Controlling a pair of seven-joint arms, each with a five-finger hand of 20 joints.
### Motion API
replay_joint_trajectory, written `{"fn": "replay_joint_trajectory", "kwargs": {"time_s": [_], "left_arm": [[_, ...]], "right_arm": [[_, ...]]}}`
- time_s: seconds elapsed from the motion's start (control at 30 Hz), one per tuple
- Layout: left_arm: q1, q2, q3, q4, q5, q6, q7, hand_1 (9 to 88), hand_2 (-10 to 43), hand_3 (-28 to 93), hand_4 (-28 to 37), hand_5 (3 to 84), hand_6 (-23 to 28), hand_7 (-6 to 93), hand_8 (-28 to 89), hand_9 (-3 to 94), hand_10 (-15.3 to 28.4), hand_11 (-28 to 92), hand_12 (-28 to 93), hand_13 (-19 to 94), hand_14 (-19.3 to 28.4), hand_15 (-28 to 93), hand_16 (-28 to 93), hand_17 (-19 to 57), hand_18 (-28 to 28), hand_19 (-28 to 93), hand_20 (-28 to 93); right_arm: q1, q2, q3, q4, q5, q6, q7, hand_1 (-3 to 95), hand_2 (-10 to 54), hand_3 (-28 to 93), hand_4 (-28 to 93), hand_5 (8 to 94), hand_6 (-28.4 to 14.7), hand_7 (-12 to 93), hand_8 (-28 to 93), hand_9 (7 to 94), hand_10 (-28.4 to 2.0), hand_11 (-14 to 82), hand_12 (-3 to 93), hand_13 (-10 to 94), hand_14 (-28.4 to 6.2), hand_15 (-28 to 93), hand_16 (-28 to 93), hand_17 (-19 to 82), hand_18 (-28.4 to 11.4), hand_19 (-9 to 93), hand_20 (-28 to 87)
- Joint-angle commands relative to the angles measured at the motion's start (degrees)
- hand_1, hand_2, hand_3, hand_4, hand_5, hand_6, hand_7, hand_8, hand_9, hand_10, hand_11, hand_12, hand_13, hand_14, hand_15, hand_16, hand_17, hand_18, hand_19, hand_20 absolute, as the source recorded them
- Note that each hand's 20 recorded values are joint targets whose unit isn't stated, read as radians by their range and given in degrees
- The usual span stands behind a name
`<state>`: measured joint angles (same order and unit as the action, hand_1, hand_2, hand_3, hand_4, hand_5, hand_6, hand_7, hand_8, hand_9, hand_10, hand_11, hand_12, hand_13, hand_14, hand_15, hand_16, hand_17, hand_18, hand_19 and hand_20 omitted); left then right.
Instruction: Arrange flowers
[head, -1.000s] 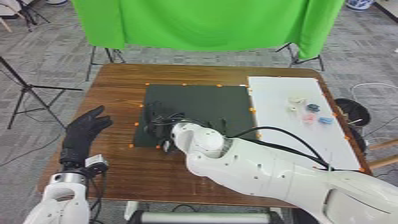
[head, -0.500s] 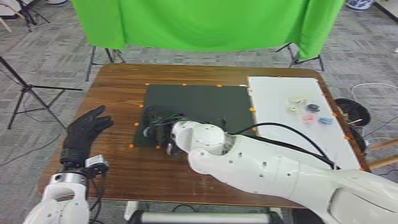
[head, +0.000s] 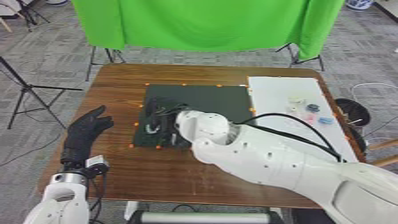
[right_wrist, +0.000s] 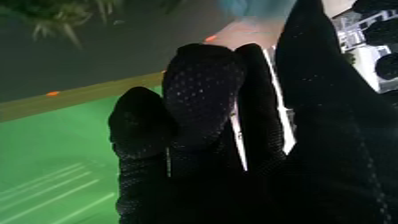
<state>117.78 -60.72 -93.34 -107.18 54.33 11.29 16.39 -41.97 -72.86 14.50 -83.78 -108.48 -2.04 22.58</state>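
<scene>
Right hand (head: 163, 119): in black fabric, low over the dark mat (head: 211, 96), left of its middle; open, closed or gripping, cannot tell.
Green leaves (right_wrist: 67, 12): thin, spiky, ragged-edged, against dark ground in the right wrist view.
Mat edges: straight, dotted with small orange markers (head: 159, 147); strip of table between mat and near edge.
Left hand (head: 84, 129): open, fingers partly bent; well apart from right hand, over the table's left side.
Flowers, pale (head: 295, 104), dark blue (head: 313, 108), pink (head: 310, 119), light blue (head: 326, 121): small, rounded, loosely grouped on the white sheet (head: 280, 90), right of the mat, near the table's right edge.
Table (head: 151, 175): brown wood, visible grain.
Green cloth (head: 204, 25): smooth, hanging beyond the far edge.
</scene>
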Motion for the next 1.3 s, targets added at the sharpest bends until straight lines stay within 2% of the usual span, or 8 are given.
{"fn": "replay_joint_trajectory", "kwargs": {"time_s": [0.03,0.2,0.27,0.37,0.47,0.6,1.0,1.3], "left_arm": [[1.3,-0.22,-0.34,-0.17,0.36,-0.48,-0.3,23.6,-9.5,68,-28.3,45.7,-0.1,14.5,-8,49.0,12.9,21,13,40,17.5,26,1,7.7,14.4,9,20],[2.4,-1.05,-0.67,-0.72,0.49,-0.25,-0.3,23.6,-9.5,68,-28.3,45.7,-0.2,14.6,-8,49.0,13.0,21,14,40,17.6,26,1,7.6,14.4,9,19],[2.1,-0.92,-0.59,-0.55,0.64,-0.47,-0.34,23.7,-9.5,68,-28.3,45.7,-0.3,14.5,-8,49.0,12.9,21,14,40,17.5,26,1,7.7,14.4,9,19],[2.8,-1.05,-1.31,-0.89,0.56,-0.14,-0.5,23.8,-9.5,68,-28.3,45.7,-0.3,14.5,-8,48.9,12.9,21,14,40,17.6,26,1,7.7,14.4,9,19],[3.3,-1.04,-2.04,-1.12,0.33,0.32,-0.35,23.9,-9.5,68,-28.3,45.8,-0.3,14.5,-8,49.0,12.9,21,14,40,17.6,27,1,7.7,14.5,9,19],[3.5,-1.13,-2.39,-1.27,0.39,0.12,-0.36,24.0,-9.5,67,-28.3,46.0,-0.3,14.5,-8,49.1,13.0,21,14,40,17.6,27,1,7.6,14.4,9,19],[3.2,-1.81,-1.25,-1.22,1.01,-0.18,-0.27,24.1,-9.5,68,-28.3,46.2,-0.3,14.6,-8,49.2,12.9,22,14,40,17.6,27,1,7.6,14.4,9,19],[3.3,-2.14,-0.79,-1.27,1.01,-0.21,-0.25,24.0,-9.5,68,-28.3,46.6,-0.3,14.8,-8,49.2,12.9,21,13,40,17.6,27,1,7.5,14.4,9,19]], "right_arm": [[3.2,3.0,2.2,-4.0,0.7,-2.0,-1.0,39.9,-9.5,73,-15,51.0,4.6,16,-10,56.5,-13.6,11.3,17.8,86,-2.8,57,30,60,-11.8,93,46],[2.8,8.7,7.3,-10.1,0.1,-3.8,-2.7,38.8,-9.5,73,-15,49.3,3.8,15,-9,55.3,-13.9,10.5,17.9,86,-2.8,57,30,60,-12.0,93,46],[2.2,13.2,10.0,-13.8,0.5,-4.1,-2.6,38.2,-9.5,73,-15,48.7,3.6,15,-9,54.6,-13.9,10.3,18.0,85,-3.0,57,30,59,-12.1,93,46],[0.1,19.8,15.6,-18.7,1.2,-9.4,-2.1,35.2,-9.5,73,-15,47.0,2.8,14,-8,53.6,-14.6,9.5,18.1,84,-3.9,58,30,58,-12.9,93,46],[-3.5,25.8,22.3,-22.4,1.5,-14.5,-0.1,31.6,-9.5,70,-15,43.9,1.0,11,-7,51.9,-15.5,7.9,18.4,82,-5.3,58,29,56,-14.4,93,46],[-12.2,32.8,32.8,-25.9,1.3,-14.6,2.6,27.6,-9.5,67,-15,41.1,-1.2,8,-6,49.8,-16.7,6.6,18.5,81,-6.5,58,29,54,-15.5,93,46],[-35.6,41.9,54.6,-27.7,-0.1,-14.0,6.5,26.2,-9.5,64,-15,48.8,-1.5,9,-5,56.7,-16.1,8.0,18.4,81,-8.2,58,28,54,-17.2,93,45],[-38.7,42.1,55.5,-25.7,-0.7,-16.2,6.9,27.0,-9.5,65,-14,50.6,-1.1,10,-6,58.0,-16.0,8.6,18.6,81,-8.2,58,28,54,-17.3,93,46]]}}
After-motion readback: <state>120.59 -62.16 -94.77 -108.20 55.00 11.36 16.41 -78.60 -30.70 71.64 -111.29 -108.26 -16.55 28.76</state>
